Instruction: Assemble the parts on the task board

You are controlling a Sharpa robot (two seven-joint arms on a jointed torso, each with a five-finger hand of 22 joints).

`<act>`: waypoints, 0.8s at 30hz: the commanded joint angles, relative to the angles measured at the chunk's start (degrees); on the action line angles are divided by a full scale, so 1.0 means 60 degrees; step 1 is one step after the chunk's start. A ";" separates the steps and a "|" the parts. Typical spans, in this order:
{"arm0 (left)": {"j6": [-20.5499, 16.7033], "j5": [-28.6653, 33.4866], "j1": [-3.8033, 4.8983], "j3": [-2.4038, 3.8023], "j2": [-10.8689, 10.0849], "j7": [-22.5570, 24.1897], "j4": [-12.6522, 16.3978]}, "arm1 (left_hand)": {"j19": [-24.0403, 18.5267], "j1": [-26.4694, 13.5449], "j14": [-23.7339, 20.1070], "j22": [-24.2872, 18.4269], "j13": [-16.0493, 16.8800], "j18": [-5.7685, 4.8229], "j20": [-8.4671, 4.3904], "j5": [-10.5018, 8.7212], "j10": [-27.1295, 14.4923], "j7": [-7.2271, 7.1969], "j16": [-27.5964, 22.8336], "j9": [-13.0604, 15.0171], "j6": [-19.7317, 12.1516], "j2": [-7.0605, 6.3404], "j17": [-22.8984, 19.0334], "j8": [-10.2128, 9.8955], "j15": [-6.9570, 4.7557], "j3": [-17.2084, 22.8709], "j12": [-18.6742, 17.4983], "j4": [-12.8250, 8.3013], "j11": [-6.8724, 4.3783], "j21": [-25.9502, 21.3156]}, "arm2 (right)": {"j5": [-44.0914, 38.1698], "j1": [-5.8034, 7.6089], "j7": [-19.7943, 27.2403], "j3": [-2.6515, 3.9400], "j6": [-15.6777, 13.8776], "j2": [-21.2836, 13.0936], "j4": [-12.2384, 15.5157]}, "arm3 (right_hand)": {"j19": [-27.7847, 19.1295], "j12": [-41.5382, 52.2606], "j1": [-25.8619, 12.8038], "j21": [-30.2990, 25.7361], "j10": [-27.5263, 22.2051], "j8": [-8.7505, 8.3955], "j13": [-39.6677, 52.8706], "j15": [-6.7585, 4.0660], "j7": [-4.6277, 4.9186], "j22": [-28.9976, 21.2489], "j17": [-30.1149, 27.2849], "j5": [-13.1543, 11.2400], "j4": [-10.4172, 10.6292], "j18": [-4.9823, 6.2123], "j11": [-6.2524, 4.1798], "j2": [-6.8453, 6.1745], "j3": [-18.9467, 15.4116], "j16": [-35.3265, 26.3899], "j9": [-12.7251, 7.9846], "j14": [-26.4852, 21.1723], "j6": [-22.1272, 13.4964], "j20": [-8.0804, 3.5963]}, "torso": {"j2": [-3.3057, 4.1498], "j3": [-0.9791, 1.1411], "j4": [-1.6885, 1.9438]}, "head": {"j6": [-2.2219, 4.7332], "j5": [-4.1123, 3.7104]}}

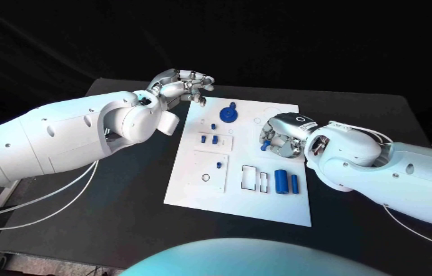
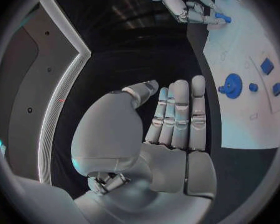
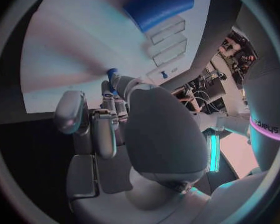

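1. The right hand [image 1: 281, 135] sits over the right edge of the task board [image 1: 203, 188], about midway along its depth, fingers curled inward.
2. It pinches a small blue part [image 1: 266, 145] between its fingertips; the left wrist view shows that piece [image 2: 221, 18] at the fingertips, low over the white plate. Whether the part touches the board cannot be told from these angles.
3. In the right wrist view the same blue part [image 3: 112, 74] shows at the tips of the fingers [image 3: 105, 129], with the board's white surface beyond.
4. The left hand [image 1: 183, 85] hangs at the far left corner of the board, holding nothing. In its own wrist view the fingers [image 2: 180, 114] lie straight and side by side, the thumb a little apart.
5. Just right of the left hand, on the far part of the board, lies a round blue disc [image 1: 230, 113] with a small knob beside it.
6. Nearer, on the board's left half, two small blue blocks [image 1: 209, 139] stand in a raised oblong plate, with a tiny blue peg [image 1: 213, 126] just beyond.
7. At the near right of the board two blue cylinders [image 1: 286, 181] lie side by side, just right of two empty rectangular slots [image 1: 256, 178].
8. The board rests on the black table [image 1: 135, 226].
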 commanded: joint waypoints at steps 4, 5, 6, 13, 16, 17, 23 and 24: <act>0.0083 0.0030 0.0007 0.0005 0.0041 0.0043 -0.0023 | 0.0066 0.0002 -0.0011 -0.0018 -0.0016 0.0106 -0.0004 -0.0068 -0.0036 0.0006 -0.0053 0.0014 -0.0058 0.0089 -0.0010 0.0053 -0.0009 0.0004 0.0021 -0.0002 -0.0018 -0.0052 | -0.0274 0.0003 0.0073 0.0012 -0.0455 -0.0132 0.0299 | 0.0033 0.0046 -0.0439 0.0121 0.0497 0.0121 0.0085 -0.0098 -0.0041 0.0084 0.0039 0.0023 -0.0285 -0.0120 -0.0384 0.0066 0.0337 0.0072 0.0143 0.0501 0.0057 -0.0087 | -0.0010 0.0000 -0.0010 | 0.0013 0.0000; 0.0086 0.0030 0.0007 0.0005 0.0046 0.0045 -0.0026 | 0.0066 0.0002 -0.0011 -0.0018 -0.0016 0.0106 -0.0004 -0.0068 -0.0036 0.0006 -0.0053 0.0014 -0.0058 0.0089 -0.0010 0.0053 -0.0009 0.0004 0.0021 -0.0002 -0.0018 -0.0052 | -0.0279 0.0016 0.0068 0.0017 -0.0473 -0.0168 0.0361 | 0.0039 0.0045 -0.0477 0.0141 0.0512 0.0136 0.0089 -0.0102 -0.0044 0.0099 0.0045 0.0023 -0.0329 -0.0123 -0.0388 0.0058 0.0375 0.0076 0.0162 0.0503 0.0056 -0.0091 | -0.0008 -0.0002 -0.0011 | 0.0018 -0.0003; 0.0090 0.0030 0.0007 0.0005 0.0051 0.0046 -0.0029 | 0.0067 -0.0002 -0.0011 -0.0019 -0.0016 0.0106 -0.0005 -0.0070 -0.0037 0.0008 -0.0052 0.0015 -0.0059 0.0086 -0.0011 0.0054 -0.0009 0.0000 0.0021 0.0000 -0.0016 -0.0055 | -0.0283 0.0034 0.0062 0.0024 -0.0488 -0.0206 0.0424 | 0.0039 0.0045 -0.0477 0.0141 0.0512 0.0136 0.0089 -0.0102 -0.0044 0.0099 0.0045 0.0023 -0.0329 -0.0123 -0.0388 0.0058 0.0375 0.0076 0.0162 0.0503 0.0056 -0.0091 | -0.0012 -0.0001 -0.0016 | 0.0025 -0.0003; 0.0093 0.0030 0.0006 0.0004 0.0078 0.0049 -0.0054 | 0.0067 -0.0002 -0.0011 -0.0019 -0.0016 0.0106 -0.0005 -0.0070 -0.0037 0.0008 -0.0052 0.0015 -0.0059 0.0086 -0.0011 0.0054 -0.0009 0.0000 0.0021 0.0000 -0.0016 -0.0055 | -0.0266 0.0275 -0.0010 0.0068 -0.0524 -0.0475 0.0884 | 0.0051 0.0039 -0.0550 0.0179 0.0529 0.0161 0.0093 -0.0105 -0.0048 0.0129 0.0049 0.0024 -0.0400 -0.0131 -0.0392 0.0045 0.0439 0.0079 0.0194 0.0505 0.0054 -0.0095 | -0.0024 -0.0002 -0.0005 | 0.0058 -0.0013; 0.0097 0.0030 0.0006 0.0004 0.0091 0.0050 -0.0065 | 0.0067 -0.0002 -0.0011 -0.0019 -0.0016 0.0106 -0.0005 -0.0070 -0.0037 0.0008 -0.0052 0.0015 -0.0059 0.0086 -0.0011 0.0054 -0.0009 0.0000 0.0021 0.0000 -0.0016 -0.0055 | -0.0246 0.0367 -0.0035 0.0086 -0.0540 -0.0553 0.1101 | 0.0055 0.0036 -0.0581 0.0192 0.0534 0.0169 0.0094 -0.0106 -0.0048 0.0139 0.0029 0.0025 -0.0426 -0.0134 -0.0393 0.0039 0.0463 0.0071 0.0206 0.0501 0.0052 -0.0096 | -0.0029 -0.0002 -0.0009 | 0.0067 -0.0004; 0.0101 0.0030 0.0006 0.0003 0.0099 0.0050 -0.0069 | 0.0070 -0.0006 -0.0011 -0.0021 -0.0017 0.0106 -0.0004 -0.0071 -0.0040 0.0011 -0.0052 0.0015 -0.0060 0.0083 -0.0013 0.0056 -0.0008 -0.0006 0.0020 0.0004 -0.0013 -0.0059 | -0.0240 0.0397 -0.0043 0.0095 -0.0554 -0.0576 0.1208 | 0.0055 0.0036 -0.0581 0.0192 0.0534 0.0169 0.0094 -0.0106 -0.0048 0.0139 0.0029 0.0025 -0.0426 -0.0134 -0.0393 0.0039 0.0463 0.0071 0.0206 0.0501 0.0052 -0.0096 | -0.0026 -0.0003 -0.0011 | 0.0067 0.0006; 0.0131 0.0030 0.0002 -0.0001 0.0148 0.0057 -0.0096 | 0.0071 -0.0009 -0.0012 -0.0022 -0.0017 0.0106 -0.0004 -0.0071 -0.0041 0.0012 -0.0052 0.0016 -0.0061 0.0081 -0.0014 0.0057 -0.0008 -0.0009 0.0020 0.0006 -0.0012 -0.0061 | -0.0288 0.0463 0.0041 0.0117 -0.0575 -0.0320 0.1662 | 0.0054 0.0029 -0.0625 0.0194 0.0534 0.0181 0.0095 -0.0106 -0.0050 0.0146 0.0025 0.0031 -0.0473 -0.0134 -0.0393 0.0033 0.0510 0.0070 0.0225 0.0501 0.0044 -0.0097 | -0.0014 0.0010 -0.0025 | 0.0110 0.0078; 0.0140 0.0031 0.0001 -0.0002 0.0162 0.0060 -0.0105 | 0.0071 -0.0009 -0.0012 -0.0022 -0.0017 0.0106 -0.0004 -0.0071 -0.0041 0.0012 -0.0052 0.0016 -0.0061 0.0081 -0.0014 0.0057 -0.0008 -0.0009 0.0020 0.0006 -0.0012 -0.0061 | -0.0312 0.0461 0.0071 0.0118 -0.0571 -0.0195 0.1719 | 0.0054 0.0029 -0.0625 0.0194 0.0534 0.0181 0.0095 -0.0106 -0.0050 0.0146 0.0025 0.0031 -0.0473 -0.0134 -0.0393 0.0033 0.0510 0.0070 0.0225 0.0501 0.0044 -0.0097 | -0.0012 0.0012 -0.0026 | 0.0108 0.0103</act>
